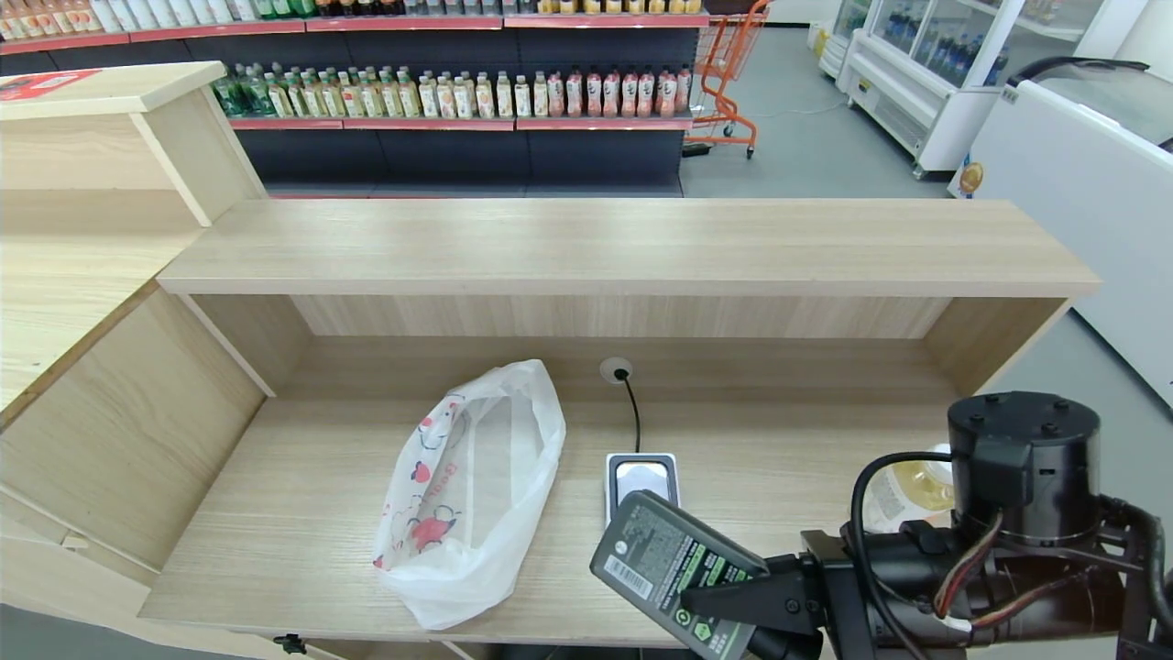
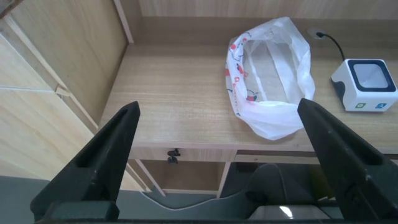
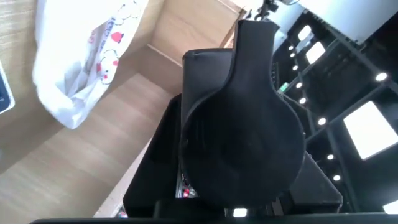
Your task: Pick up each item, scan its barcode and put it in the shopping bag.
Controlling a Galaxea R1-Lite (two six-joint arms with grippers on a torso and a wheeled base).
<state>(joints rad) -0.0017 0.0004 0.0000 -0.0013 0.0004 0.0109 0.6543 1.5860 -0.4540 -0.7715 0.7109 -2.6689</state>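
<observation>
One dark pouch (image 1: 655,555) sits clamped in the right hand (image 1: 733,600) over the barcode scanner (image 1: 641,475). Beside it lies the shopping bag (image 1: 476,495). The left hand (image 2: 219,109) is spread apart.

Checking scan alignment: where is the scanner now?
Head view: scanner sits on the counter, right of the shopping bag, just beyond the packet in the right end effector.

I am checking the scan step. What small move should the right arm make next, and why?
Probably turn the packet over above the scanner: the right end effector holds it near the scanner, but its barcode faces up, not toward it.
</observation>
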